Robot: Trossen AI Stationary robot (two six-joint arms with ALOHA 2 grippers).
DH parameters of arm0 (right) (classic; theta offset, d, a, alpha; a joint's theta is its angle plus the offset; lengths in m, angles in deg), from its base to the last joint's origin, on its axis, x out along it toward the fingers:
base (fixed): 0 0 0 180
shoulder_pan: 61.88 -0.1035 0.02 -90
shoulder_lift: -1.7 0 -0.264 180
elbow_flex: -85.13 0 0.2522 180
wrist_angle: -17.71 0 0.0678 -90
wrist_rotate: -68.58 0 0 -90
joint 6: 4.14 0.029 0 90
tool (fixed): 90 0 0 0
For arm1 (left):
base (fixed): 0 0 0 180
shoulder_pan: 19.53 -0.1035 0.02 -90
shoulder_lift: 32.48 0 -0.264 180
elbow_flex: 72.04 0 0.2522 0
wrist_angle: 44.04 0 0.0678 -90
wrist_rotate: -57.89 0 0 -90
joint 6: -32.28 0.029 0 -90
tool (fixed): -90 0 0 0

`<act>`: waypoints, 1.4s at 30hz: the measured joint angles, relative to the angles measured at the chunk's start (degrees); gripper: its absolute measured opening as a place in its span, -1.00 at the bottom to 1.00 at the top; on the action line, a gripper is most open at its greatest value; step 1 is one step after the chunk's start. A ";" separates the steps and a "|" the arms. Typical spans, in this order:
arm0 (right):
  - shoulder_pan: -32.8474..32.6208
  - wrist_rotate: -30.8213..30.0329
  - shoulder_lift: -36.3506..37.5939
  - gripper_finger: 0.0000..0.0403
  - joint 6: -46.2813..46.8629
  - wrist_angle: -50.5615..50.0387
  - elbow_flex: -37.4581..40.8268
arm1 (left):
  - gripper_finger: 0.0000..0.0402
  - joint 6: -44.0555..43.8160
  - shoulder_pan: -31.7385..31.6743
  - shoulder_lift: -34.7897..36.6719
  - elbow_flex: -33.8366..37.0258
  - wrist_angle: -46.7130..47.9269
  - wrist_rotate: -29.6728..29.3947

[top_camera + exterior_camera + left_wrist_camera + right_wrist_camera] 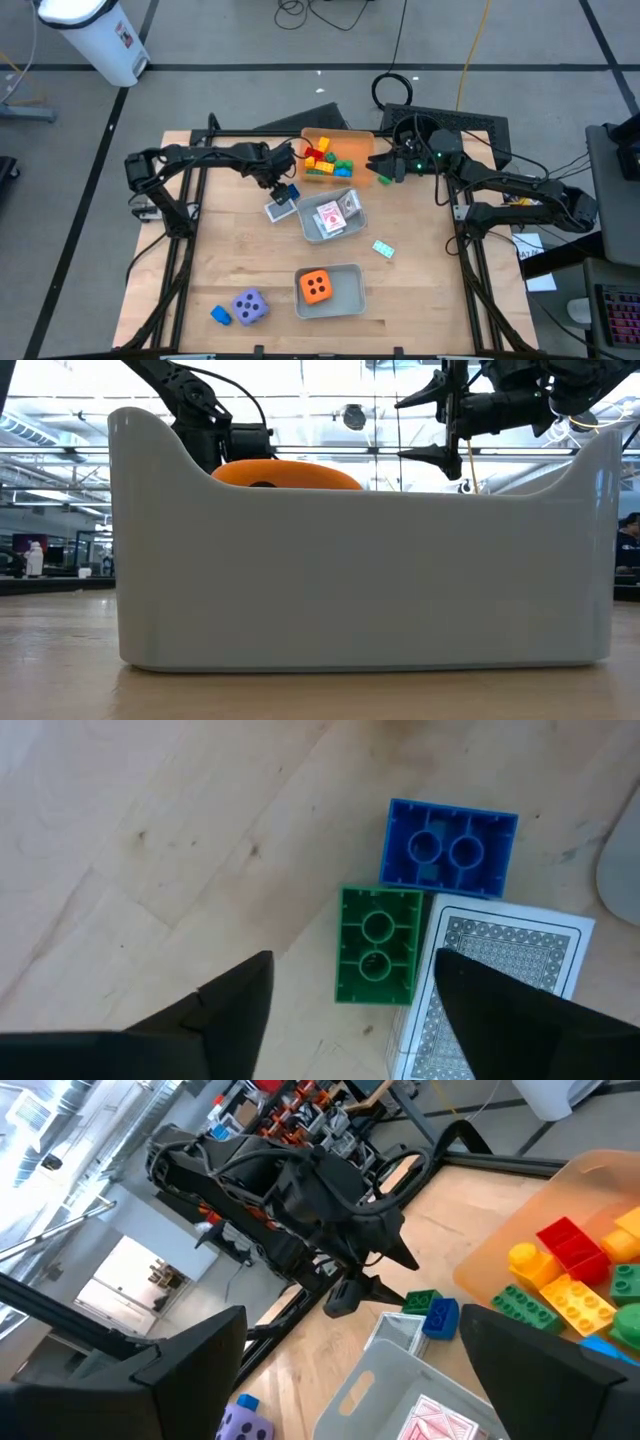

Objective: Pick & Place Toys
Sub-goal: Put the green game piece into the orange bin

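Pale wooden worktop (pixel 150 850), matt with visible grain — the blue brick (pixel 449 848) and green brick (pixel 377 945) are smooth plastic, the grey tray (pixel 360 575) glossy, the card (pixel 500 975) printed paper.

Even, bright overhead light, soft shadows; backlit window glare and blurred foreground in the low view.

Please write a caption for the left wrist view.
Open left pincer above green brick, beside blue brick and white card.
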 joint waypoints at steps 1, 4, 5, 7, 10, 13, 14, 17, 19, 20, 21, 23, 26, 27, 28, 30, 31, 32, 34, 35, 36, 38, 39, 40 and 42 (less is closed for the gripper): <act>0.00 0.00 0.00 0.79 -0.18 -0.01 0.00 | 0.46 0.00 0.00 0.00 0.00 -0.08 -0.02; 0.00 0.00 0.00 0.79 -0.83 0.01 0.00 | 0.57 0.46 -0.02 0.00 0.00 -0.70 -0.05; 0.00 0.00 0.00 0.79 -0.84 -0.01 0.00 | 0.59 0.91 -0.02 0.00 0.00 -0.96 -0.07; 0.00 0.00 0.00 0.79 -0.84 0.01 0.00 | 0.62 1.53 -0.02 0.00 0.00 -1.25 -0.20; 0.00 0.00 0.00 0.79 -0.86 0.01 0.00 | 0.63 1.49 -0.02 -0.33 0.00 -1.90 -1.15; 0.00 0.00 0.00 0.79 -0.85 0.00 0.00 | 0.64 1.29 -0.02 -1.57 0.00 -2.07 -1.13; 0.00 0.00 0.00 0.79 -0.85 0.01 0.00 | 0.64 1.35 -0.02 -2.12 0.00 -2.03 -1.05; 0.00 0.00 0.00 0.79 -0.86 0.01 0.00 | 0.64 1.31 -0.02 -4.22 0.00 -2.06 -0.89; 0.00 0.00 0.00 0.79 -0.84 -0.02 0.00 | 0.64 1.02 -0.02 -4.96 -0.11 -2.15 -0.94; 0.00 0.00 0.00 0.79 -0.78 -0.01 0.00 | 0.64 0.94 -0.02 -5.18 -0.24 -2.26 -0.96; 0.00 0.02 0.00 0.79 -0.60 -0.02 0.00 | 0.64 0.84 -0.02 -5.35 -0.26 -2.28 -1.15; 0.00 0.01 0.00 0.79 -0.48 -0.02 0.00 | 0.64 0.99 -0.02 -5.45 -0.26 -2.36 -1.82; 0.00 0.02 0.00 0.79 -0.44 -0.02 0.00 | 0.64 1.03 -0.11 -5.65 -0.09 -2.23 -4.65; 0.00 0.02 0.00 0.79 -0.44 -0.02 0.00 | 0.63 0.89 -0.29 -5.97 0.04 -2.16 -4.63; 0.00 0.02 0.00 0.79 -0.44 -0.02 0.00 | 0.63 0.89 -0.52 -5.99 0.02 -1.96 -4.67; 0.00 0.00 0.00 0.79 -0.44 -0.05 0.00 | 0.60 0.12 -1.05 -5.84 0.04 -1.91 -4.92; 0.00 0.02 0.00 0.79 -0.44 -0.04 0.00 | 0.58 -0.12 -1.29 -5.88 0.06 -1.88 -4.77; 0.00 0.00 -0.01 0.79 -0.44 -0.03 0.00 | 0.55 -0.22 -1.54 -5.92 0.07 -1.88 -4.67; 0.00 0.01 -0.02 0.79 -0.44 -0.06 0.00 | 0.49 -0.07 -2.08 -5.90 0.07 -1.91 -4.46; 0.00 0.02 -0.02 0.79 -0.45 -0.02 0.00 | 0.45 0.11 -2.23 -5.90 0.07 -1.90 -4.28; 0.00 0.02 -0.02 0.79 -0.51 -0.06 0.00 | 0.42 0.41 -2.38 -5.90 0.07 -1.90 -4.03; 0.00 0.00 -0.02 0.79 -0.74 -0.04 0.00 | 0.35 1.02 -2.66 -5.88 0.07 -1.95 -3.43; 0.00 0.02 -0.02 0.79 -0.76 -0.05 0.00 | 0.32 1.07 -2.70 -5.86 0.07 -2.02 -3.09; 0.00 0.01 -0.02 0.79 -0.80 -0.05 0.00 | 0.28 1.08 -2.84 -5.86 0.07 -2.02 -2.80; 0.00 0.02 -0.02 0.79 -0.81 -0.05 0.00 | 0.21 1.09 -3.22 -5.86 0.07 -1.99 -1.80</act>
